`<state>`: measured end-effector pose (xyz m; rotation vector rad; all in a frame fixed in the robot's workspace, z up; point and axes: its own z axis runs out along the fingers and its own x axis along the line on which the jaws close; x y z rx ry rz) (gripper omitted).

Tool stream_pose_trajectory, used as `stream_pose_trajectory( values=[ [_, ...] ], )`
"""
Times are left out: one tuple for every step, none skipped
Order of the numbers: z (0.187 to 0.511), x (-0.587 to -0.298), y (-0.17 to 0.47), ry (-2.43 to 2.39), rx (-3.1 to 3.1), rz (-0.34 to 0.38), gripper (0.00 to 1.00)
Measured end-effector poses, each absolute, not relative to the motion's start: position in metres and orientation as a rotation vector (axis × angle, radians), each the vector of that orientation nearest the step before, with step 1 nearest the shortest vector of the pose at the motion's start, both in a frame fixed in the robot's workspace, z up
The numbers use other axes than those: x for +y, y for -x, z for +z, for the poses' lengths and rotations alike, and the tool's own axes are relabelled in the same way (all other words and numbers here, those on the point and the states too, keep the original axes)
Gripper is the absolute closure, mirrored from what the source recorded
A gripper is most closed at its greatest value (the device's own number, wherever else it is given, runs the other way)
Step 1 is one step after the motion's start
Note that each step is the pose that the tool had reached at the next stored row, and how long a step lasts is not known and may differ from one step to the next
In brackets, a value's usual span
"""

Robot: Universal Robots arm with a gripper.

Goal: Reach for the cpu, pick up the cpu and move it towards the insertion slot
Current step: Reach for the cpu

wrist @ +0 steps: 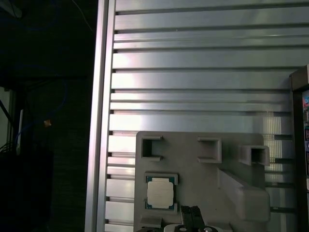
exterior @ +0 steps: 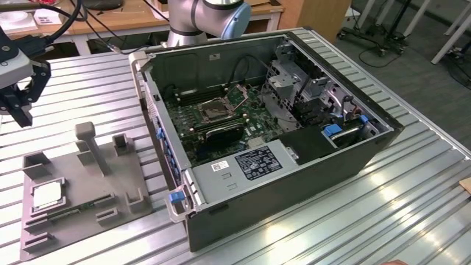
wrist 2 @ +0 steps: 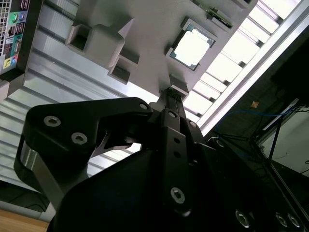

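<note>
The cpu (exterior: 46, 194), a pale silvery square chip, lies flat in a pocket of the grey fixture plate (exterior: 85, 185) at the exterior view's lower left. Both wrist views show it too, as the cpu (wrist 2: 192, 47) and the cpu (wrist: 160, 192). My gripper (exterior: 20, 113) hangs above the table beyond the fixture, apart from the chip. Its fingers stand together, shut on nothing, in the second wrist view (wrist 2: 172, 93) and the first wrist view (wrist: 190, 210). The insertion slot (exterior: 216, 109), a silver-framed square socket, sits on the motherboard inside the open computer case (exterior: 309, 176).
Grey posts and blocks (exterior: 90, 144) rise from the fixture plate near the chip. The ribbed metal table (exterior: 412, 210) ends at an edge (wrist: 99, 121) close to the fixture. Drive cages and cables (exterior: 305, 94) crowd the case beside the socket. The arm's base (exterior: 197, 19) stands behind the case.
</note>
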<state>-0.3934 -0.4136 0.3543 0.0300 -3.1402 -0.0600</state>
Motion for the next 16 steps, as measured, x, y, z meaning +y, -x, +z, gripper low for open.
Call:
stream_pose_trajectory(
  values=[
    [0.354,-0.4136,0.3934,-0.03,-3.14,-0.06,0.9],
    [0.3537,-0.4136,0.3934,-0.03,-3.14,-0.06,0.9],
    [0.3536,-0.4136,0.3934,-0.03,-3.14,-0.06,0.9],
    [0.3535,-0.4136,0.3934,-0.03,-3.14,-0.06,0.9],
    [0.3533,-0.4136,0.3934,-0.03,-3.14,-0.06,0.9],
    [0.3531,-0.4136,0.3934,-0.03,-3.14,-0.06,0.9],
    [0.3527,-0.4136,0.3934,-0.03,-3.14,-0.06,0.9],
    [0.3524,-0.4136,0.3934,-0.03,-3.14,-0.06,0.9],
    [0.3519,-0.4136,0.3935,-0.03,-3.14,-0.06,0.9],
    [0.3515,-0.4136,0.3936,-0.03,-3.14,-0.06,0.9],
    [0.3509,-0.4136,0.3936,-0.03,-3.14,-0.06,0.9],
    [0.3504,-0.4136,0.3936,-0.03,-3.14,-0.06,0.9],
    [0.3498,-0.4137,0.3937,-0.03,-3.14,-0.06,0.9],
    [0.3493,-0.4137,0.3937,-0.03,-3.14,-0.06,0.9],
    [0.3487,-0.4137,0.3937,-0.03,-3.14,-0.06,0.9],
    [0.348,-0.4137,0.3938,-0.03,-3.14,-0.06,0.9]
  ],
)
